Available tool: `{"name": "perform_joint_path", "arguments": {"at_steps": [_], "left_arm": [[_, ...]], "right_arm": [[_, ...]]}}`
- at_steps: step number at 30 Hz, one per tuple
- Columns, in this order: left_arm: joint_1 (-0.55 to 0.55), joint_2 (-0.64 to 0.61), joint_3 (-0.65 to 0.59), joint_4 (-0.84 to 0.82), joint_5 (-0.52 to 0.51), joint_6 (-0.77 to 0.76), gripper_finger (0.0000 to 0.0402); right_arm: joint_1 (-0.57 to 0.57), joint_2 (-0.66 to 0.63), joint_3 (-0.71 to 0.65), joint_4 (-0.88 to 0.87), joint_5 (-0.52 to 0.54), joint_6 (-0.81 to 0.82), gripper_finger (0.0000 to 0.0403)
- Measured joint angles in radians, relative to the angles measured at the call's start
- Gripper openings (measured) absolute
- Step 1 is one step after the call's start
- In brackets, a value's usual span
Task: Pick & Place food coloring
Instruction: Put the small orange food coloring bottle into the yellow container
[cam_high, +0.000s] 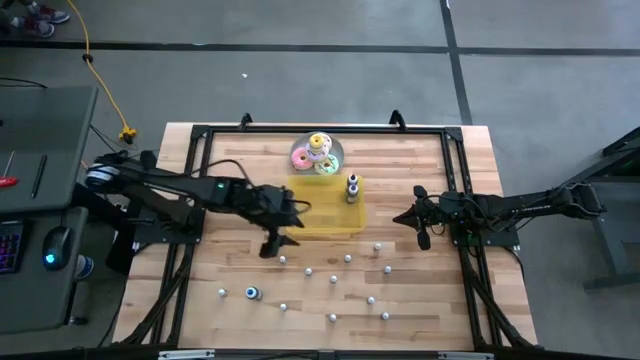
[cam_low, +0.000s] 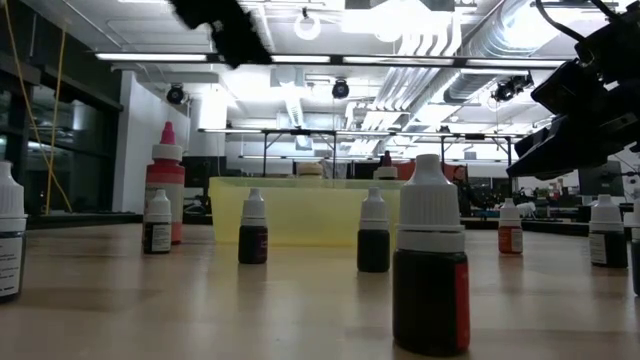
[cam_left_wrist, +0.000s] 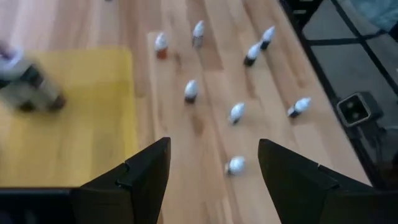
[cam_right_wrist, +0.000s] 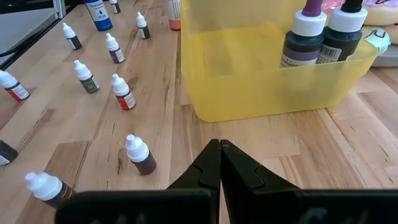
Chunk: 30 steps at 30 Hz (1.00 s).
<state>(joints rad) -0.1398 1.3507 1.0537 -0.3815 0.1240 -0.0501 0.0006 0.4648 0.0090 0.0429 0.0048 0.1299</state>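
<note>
Several tiny food coloring bottles (cam_high: 334, 279) stand scattered on the wooden table, on their bases, near of a yellow tray (cam_high: 320, 215). Two larger bottles (cam_high: 352, 188) stand inside the tray at its far right corner; they also show in the right wrist view (cam_right_wrist: 323, 37). My left gripper (cam_high: 275, 240) hovers open and empty off the tray's near left corner. In the left wrist view (cam_left_wrist: 214, 180) a small bottle (cam_left_wrist: 235, 165) stands ahead between its fingers, apart from them. My right gripper (cam_high: 418, 225) is shut and empty, right of the tray (cam_right_wrist: 267, 68).
A plate with stacked pastel ring toys (cam_high: 318, 153) stands behind the tray. A blue-bodied bottle (cam_high: 253, 293) stands at the near left. A tall red bottle (cam_low: 165, 185) stands left of the tray in the low view. A black frame (cam_high: 460, 190) runs along the table's sides.
</note>
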Motion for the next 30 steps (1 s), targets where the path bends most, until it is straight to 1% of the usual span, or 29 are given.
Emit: {"name": "perform_joint_path", "arguments": {"at_steps": [1,3,5,7,9,11,13,15,17,19,20,21,23,25,27,29,30], "left_arm": [[-0.001,0.036,0.036,0.007,0.003,0.014,0.0239],[-0.001,0.1,0.105,-0.043,0.006,0.027,0.0239],[-0.001,0.168,0.191,-0.051,0.005,0.044,0.0239],[0.0,0.226,0.27,-0.126,0.003,0.067,0.0239],[0.0,0.296,0.362,-0.149,-0.001,0.089,0.0239],[0.002,0.36,0.442,-0.232,-0.002,0.103,0.0239],[0.002,0.429,0.529,-0.241,-0.003,0.106,0.0239],[0.002,0.49,0.602,-0.294,-0.002,0.108,0.0239],[0.002,0.553,0.676,-0.287,-0.004,0.124,0.0239],[0.002,0.608,0.738,-0.324,-0.01,0.137,0.0239],[0.002,0.643,0.775,-0.308,-0.01,0.15,0.0239],[0.002,0.67,0.805,-0.294,-0.011,0.162,0.0239],[0.002,0.721,0.856,-0.348,-0.014,0.182,0.0239],[0.002,0.774,0.909,-0.307,-0.021,0.212,0.0239],[0.003,0.807,0.933,-0.336,-0.039,0.238,0.0239],[0.003,0.841,0.956,-0.286,-0.065,0.277,0.0239],[0.007,0.846,0.956,-0.312,-0.074,0.294,0.0239]], "right_arm": [[0.0,0.0,0.0,0.001,0.0,0.0,0.0],[0.0,0.0,0.0,0.001,0.0,0.0,0.0],[0.0,0.0,0.0,0.002,0.0,0.0,0.0],[0.0,0.0,0.0,0.002,0.0,0.0,0.0],[0.0,-0.001,0.0,0.002,0.0,0.0,0.0],[0.0,0.0,0.0,0.002,0.0,0.0,0.0],[0.0,-0.001,0.0,0.003,0.0,0.0,0.0],[0.0,0.0,0.0,0.001,0.0,0.0,0.0],[0.0,0.0,0.0,0.004,0.0,0.0,0.0],[0.0,0.0,0.0,0.001,0.0,0.0,0.0],[0.0,-0.001,0.0,-0.001,0.0,0.0,0.0],[0.0,0.001,0.0,0.004,0.0,0.0,0.0],[0.0,0.0,0.0,0.0,0.0,0.0,0.0],[0.0,-0.001,0.0,0.003,0.0,0.0,0.0],[0.0,0.0,0.0,0.002,0.0,0.0,0.0],[0.0,0.0,0.0,0.002,0.0,0.0,0.0],[0.0,0.001,0.0,0.004,0.0,0.0,0.0]]}}
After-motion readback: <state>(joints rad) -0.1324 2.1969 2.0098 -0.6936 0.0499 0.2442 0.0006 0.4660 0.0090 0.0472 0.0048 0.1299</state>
